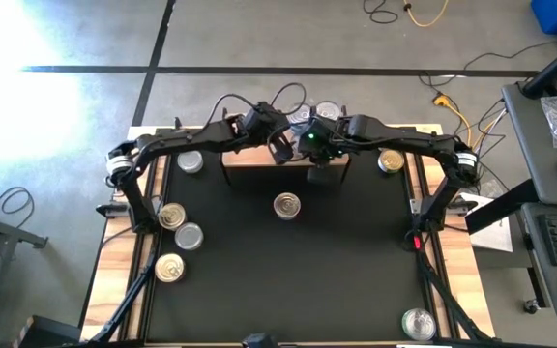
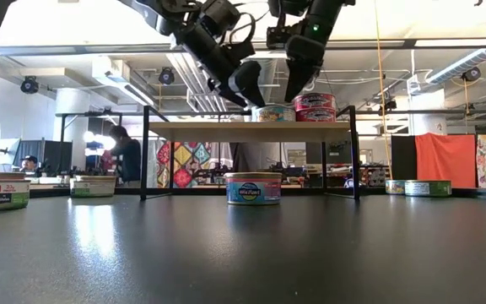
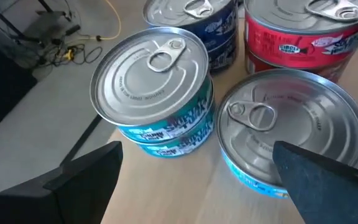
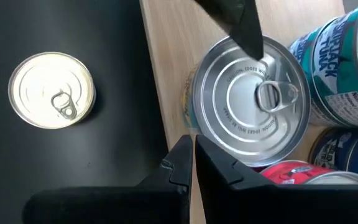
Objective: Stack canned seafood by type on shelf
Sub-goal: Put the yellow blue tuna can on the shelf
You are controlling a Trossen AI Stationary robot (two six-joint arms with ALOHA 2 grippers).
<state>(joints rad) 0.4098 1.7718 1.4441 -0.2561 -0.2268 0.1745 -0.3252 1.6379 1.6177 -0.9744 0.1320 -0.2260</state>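
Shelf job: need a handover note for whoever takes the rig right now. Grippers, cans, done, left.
Left gripper: open, over the shelf, one finger over a single silver-lidded can but not gripping it.
Right gripper: shut, empty, hovering above that can.
Done: several cans are on the shelf, including a teal two-can stack, a blue two-can stack and a red stack.
Left: loose cans still on the table: one centre, four on the left arm's side, two on the right arm's.
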